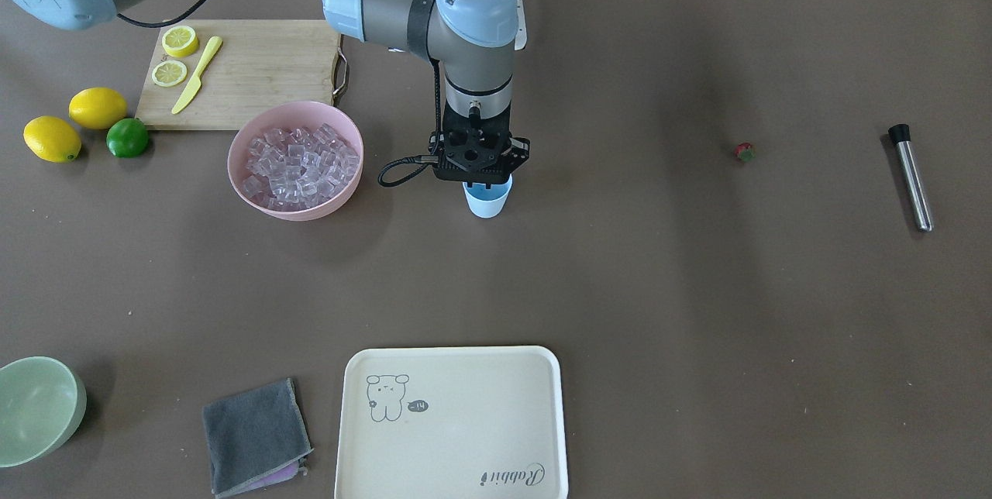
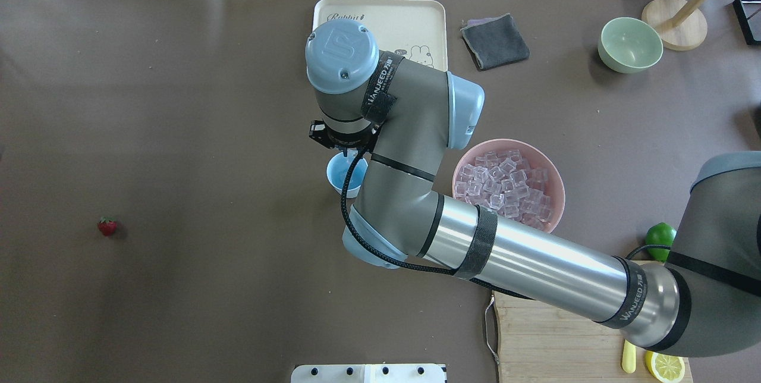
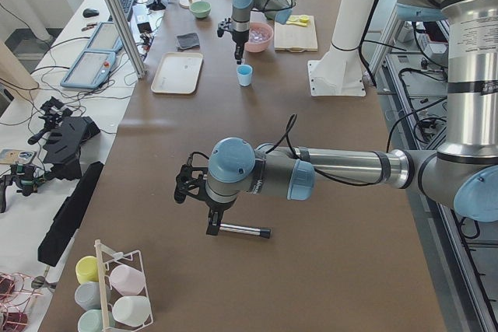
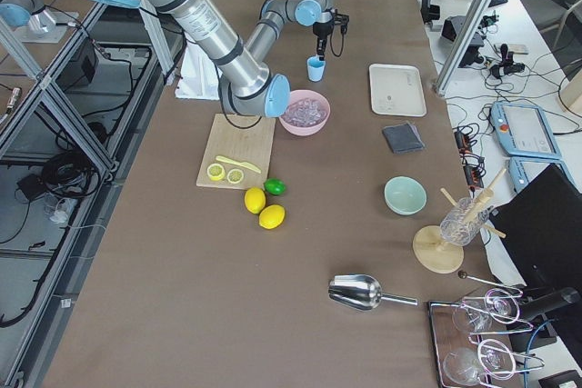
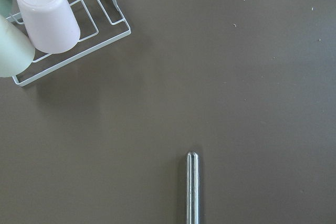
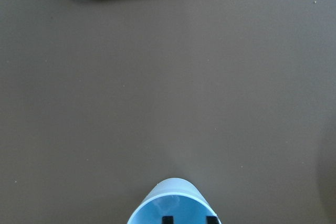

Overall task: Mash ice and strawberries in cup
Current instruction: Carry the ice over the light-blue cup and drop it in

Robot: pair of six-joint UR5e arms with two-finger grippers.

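Note:
The light blue cup (image 1: 488, 201) stands mid-table beside a pink bowl (image 1: 325, 209) heaped with clear ice (image 1: 298, 162). My right gripper (image 1: 484, 186) points straight down into the cup. In the right wrist view its gripper (image 6: 189, 219) is nearly shut: two black fingertips (image 6: 167, 219) sit apart inside the cup (image 6: 173, 200). A single strawberry (image 1: 744, 151) lies alone on the table toward my left side. My left gripper (image 3: 210, 227) hangs over a steel rod (image 1: 911, 177) with a black end. I cannot tell whether it is open or shut.
A wooden board (image 1: 256, 80) holds lemon slices and a yellow knife, with two lemons and a lime (image 1: 127, 137) beside it. A cream tray (image 1: 480, 406), a grey cloth (image 1: 256, 437) and a pale green bowl (image 1: 39, 406) line the far edge. A wire cup rack (image 5: 52, 24) stands near my left wrist.

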